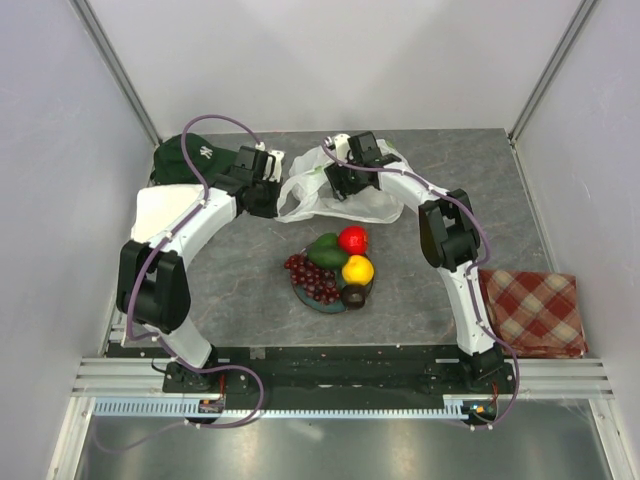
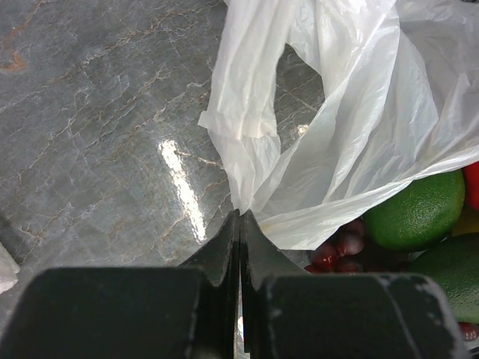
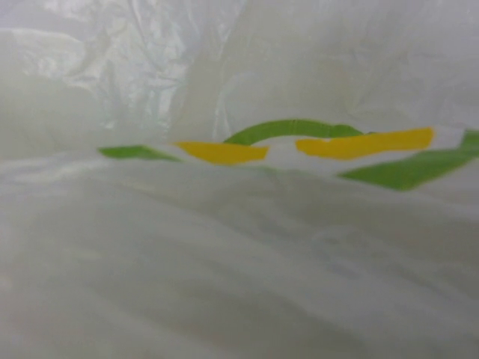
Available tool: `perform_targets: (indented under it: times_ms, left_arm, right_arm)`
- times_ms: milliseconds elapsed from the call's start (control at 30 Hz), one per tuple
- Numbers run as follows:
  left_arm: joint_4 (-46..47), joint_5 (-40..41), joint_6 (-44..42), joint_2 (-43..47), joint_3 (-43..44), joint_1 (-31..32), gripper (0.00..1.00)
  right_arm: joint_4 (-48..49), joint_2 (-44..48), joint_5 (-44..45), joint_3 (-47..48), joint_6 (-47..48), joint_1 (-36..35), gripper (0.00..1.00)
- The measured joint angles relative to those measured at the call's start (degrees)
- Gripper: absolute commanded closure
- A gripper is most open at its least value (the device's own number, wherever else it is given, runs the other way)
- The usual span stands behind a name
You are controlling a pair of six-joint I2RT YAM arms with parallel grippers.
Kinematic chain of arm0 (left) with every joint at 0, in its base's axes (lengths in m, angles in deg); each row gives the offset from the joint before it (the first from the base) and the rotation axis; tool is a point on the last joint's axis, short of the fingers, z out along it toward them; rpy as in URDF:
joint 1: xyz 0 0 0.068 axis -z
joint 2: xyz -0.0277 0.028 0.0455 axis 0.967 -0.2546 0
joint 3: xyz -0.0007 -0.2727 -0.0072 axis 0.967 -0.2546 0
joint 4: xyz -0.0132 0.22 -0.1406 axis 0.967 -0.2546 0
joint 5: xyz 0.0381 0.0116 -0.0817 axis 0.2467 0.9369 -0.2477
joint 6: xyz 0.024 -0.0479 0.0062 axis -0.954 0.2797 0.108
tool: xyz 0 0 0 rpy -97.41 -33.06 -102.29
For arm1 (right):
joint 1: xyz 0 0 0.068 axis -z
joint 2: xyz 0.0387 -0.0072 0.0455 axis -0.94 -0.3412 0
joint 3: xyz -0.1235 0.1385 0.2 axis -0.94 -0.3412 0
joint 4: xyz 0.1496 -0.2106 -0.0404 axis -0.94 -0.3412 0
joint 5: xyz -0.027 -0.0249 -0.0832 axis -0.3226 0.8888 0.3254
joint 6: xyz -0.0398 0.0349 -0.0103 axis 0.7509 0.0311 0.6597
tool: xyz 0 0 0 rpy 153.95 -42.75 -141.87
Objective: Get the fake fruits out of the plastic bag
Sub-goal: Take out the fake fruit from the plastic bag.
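Left fingers [image 2: 221, 254] closed, plastic bag [image 2: 359, 112] edge pinched between tips

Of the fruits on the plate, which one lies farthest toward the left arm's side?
The dark red grape bunch: the only cluster of small berries. The green piece, red apple, yellow fruit and dark fruit all sit to its right.

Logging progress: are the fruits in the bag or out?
Out: fake fruits piled on the plate, apart from the plastic bag. More inside: cannot tell.
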Motion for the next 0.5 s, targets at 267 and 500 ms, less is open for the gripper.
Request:
perform_targets:
  times_ms: [267, 500]
  left_arm:
    - [-0.1, -0.1, 0.0, -0.5, 0.1, 0.1, 0.98]
    - [-0.3, -0.2, 0.0, -1.5, 1.1, 0.1, 0.98]
  right_arm:
    - [0.5, 1.9, -0.3, -0.4, 0.2, 0.0, 0.5]
    - [0.1, 12.9, -1.9, -6.0, 0.2, 0.3, 0.55]
